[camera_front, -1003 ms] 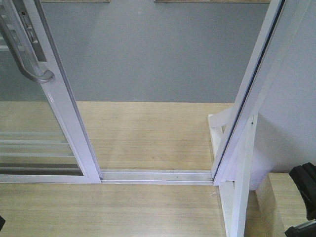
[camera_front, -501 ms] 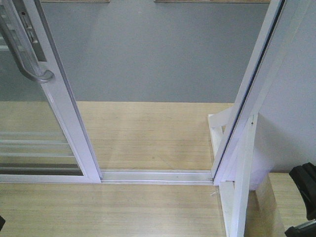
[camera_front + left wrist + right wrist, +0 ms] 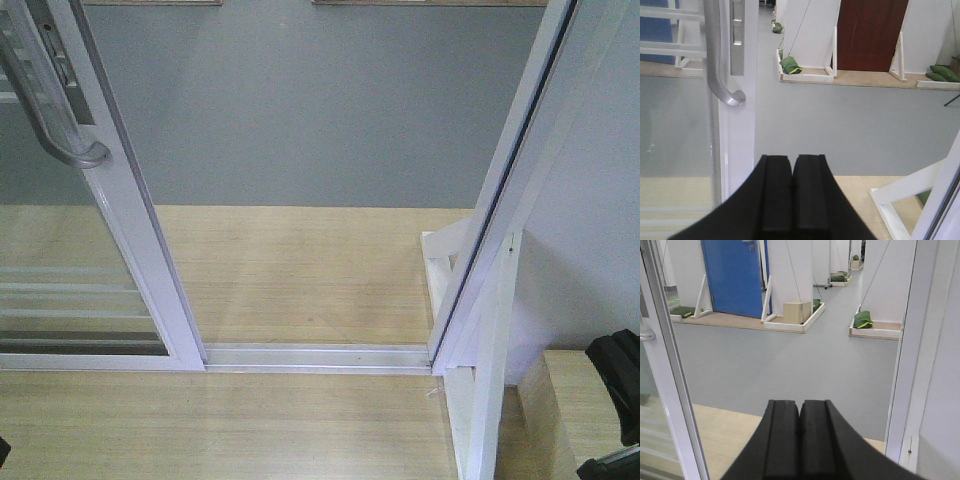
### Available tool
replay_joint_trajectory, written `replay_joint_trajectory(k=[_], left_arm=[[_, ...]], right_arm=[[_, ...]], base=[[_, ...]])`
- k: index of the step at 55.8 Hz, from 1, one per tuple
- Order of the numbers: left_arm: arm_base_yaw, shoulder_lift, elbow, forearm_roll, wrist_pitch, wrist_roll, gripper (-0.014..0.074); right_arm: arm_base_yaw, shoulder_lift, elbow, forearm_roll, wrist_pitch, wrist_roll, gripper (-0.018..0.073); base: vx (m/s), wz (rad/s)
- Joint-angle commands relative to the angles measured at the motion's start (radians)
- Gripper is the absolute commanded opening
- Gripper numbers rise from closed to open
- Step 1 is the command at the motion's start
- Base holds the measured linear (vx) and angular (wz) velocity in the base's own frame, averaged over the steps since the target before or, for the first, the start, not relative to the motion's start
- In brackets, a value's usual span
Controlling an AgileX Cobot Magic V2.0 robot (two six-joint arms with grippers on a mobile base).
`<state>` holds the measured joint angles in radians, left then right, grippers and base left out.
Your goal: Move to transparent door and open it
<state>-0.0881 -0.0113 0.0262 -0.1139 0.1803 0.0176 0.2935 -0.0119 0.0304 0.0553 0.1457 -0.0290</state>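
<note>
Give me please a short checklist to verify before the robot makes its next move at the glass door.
1. Transparent door slid aside, doorway open: ok.
2. Floor track free of objects: ok.
3. Left claw shut, holding nothing: ok.
4. Right claw shut, holding nothing: ok.
5. Left claw clear of the handle: ok, the handle is apart, up and left.
6. Opening wide enough for the base: cannot tell.

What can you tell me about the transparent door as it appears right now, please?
The transparent door is clear glass in a white frame, with thin white horizontal bars low down. A curved pale-grey handle sits on its stile. It stands slid to the left on the floor track, leaving the doorway open. Nothing touches it; both grippers are clear.
</note>
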Motion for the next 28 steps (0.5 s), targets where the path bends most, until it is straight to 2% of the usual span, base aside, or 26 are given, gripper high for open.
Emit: replay_joint_trajectory(k=[1,28], left_arm=[[0.002,-0.014,-0.020,-0.010,-0.086,0.001,-0.0003],[0.002,-0.014,-0.020,-0.010,-0.086,0.001,-0.0003]], right_arm=[[-0.008,-0.013,0.001,-0.002,-0.084,-0.001,-0.0001],[-0.008,-0.013,0.001,-0.002,-0.084,-0.001,-0.0001]], base=[[0.00,0.00],[0.00,0.00]])
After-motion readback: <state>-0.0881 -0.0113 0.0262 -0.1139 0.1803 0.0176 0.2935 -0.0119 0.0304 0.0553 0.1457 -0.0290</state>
